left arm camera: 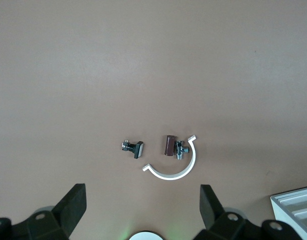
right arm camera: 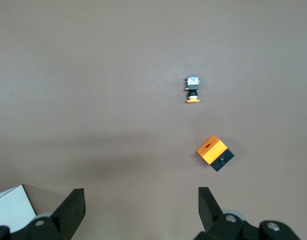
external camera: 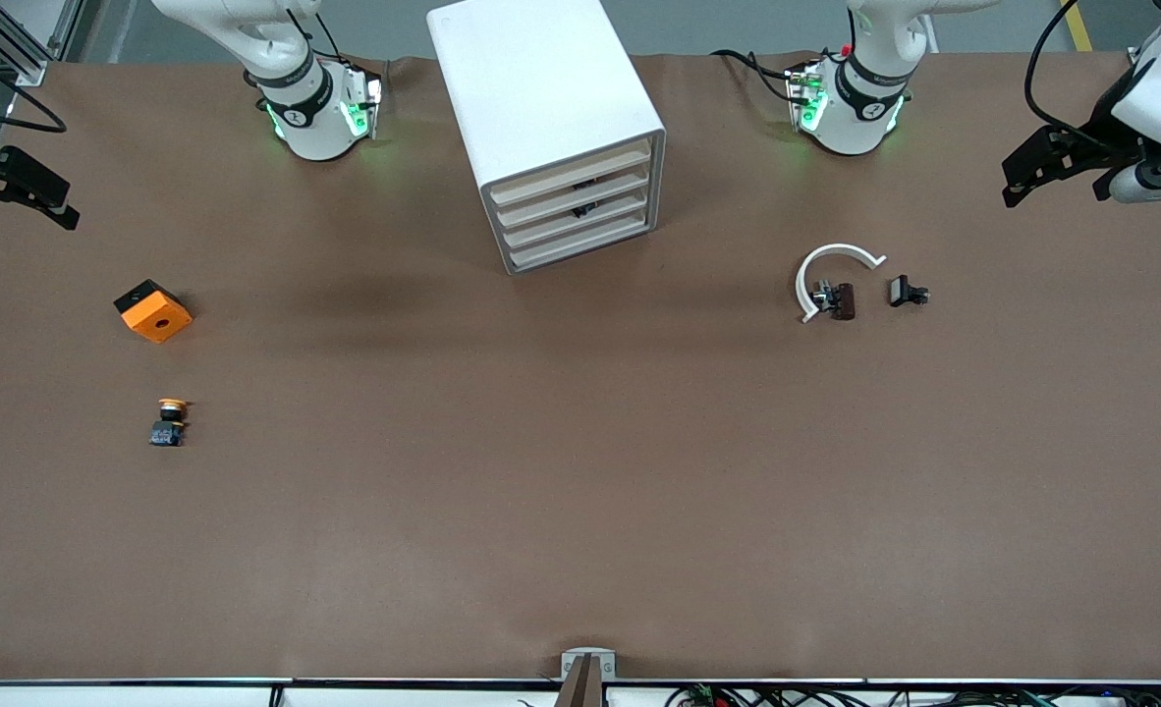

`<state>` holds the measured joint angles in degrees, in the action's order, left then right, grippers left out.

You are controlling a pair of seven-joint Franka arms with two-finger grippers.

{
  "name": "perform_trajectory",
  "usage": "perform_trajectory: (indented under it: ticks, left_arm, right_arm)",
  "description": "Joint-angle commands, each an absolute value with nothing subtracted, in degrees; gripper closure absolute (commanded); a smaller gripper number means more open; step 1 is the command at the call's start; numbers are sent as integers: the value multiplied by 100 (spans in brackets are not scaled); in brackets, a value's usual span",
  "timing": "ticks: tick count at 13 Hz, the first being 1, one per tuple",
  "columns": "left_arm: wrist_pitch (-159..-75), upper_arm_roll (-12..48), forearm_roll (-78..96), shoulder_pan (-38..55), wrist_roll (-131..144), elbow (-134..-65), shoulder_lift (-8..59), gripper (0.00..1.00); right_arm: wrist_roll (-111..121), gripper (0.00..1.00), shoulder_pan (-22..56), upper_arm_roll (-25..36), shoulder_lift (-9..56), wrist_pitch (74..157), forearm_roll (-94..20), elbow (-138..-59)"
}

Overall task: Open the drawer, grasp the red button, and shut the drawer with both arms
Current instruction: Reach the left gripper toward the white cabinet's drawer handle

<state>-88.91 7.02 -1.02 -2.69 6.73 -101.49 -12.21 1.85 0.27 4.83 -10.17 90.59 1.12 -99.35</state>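
Left gripper (external camera: 1052,172): jaws spread apart, empty, raised over table (external camera: 580,511) edge at left arm's end. Right gripper (external camera: 21,191): jaws apart, empty, raised over table edge at right arm's end. Both arms waited.

Cabinet (external camera: 541,108) stood mid-table between arm bases; four drawers (external camera: 576,201) all shut. Red-capped button: not visible; dark items glimpsed in drawer gaps, identity not determinable.

Near left arm's end: white curved clip (external camera: 831,270) around small brown part (external camera: 843,299); small black part (external camera: 905,292) just beside.

Near right arm's end: orange cube (external camera: 153,311); orange-capped button (external camera: 168,422) nearer front camera.
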Motion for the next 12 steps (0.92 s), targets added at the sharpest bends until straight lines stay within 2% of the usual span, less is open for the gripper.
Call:
perform_trajectory:
  ticks: [1,3,6,12]
  left_arm:
    - [-8719,721,-141,-281,677,-9984,-1160,0]
    - [-8562,712,-149,-281,720,-9766,-1012,0]
    - [-7981,773,-527,-229,738,-9063,-389,0]
    - [-8253,940,-159,-115,1895,-9026,833,0]
  right_arm:
    - [229,0,9,457,-1169,9097,211,-10107]
    - [220,0,9,466,-1169,9053,185,-10107]
    - [158,0,9,457,-1178,9009,149,-10107]
    - [167,0,-18,492,-1169,8956,-79,-10099]
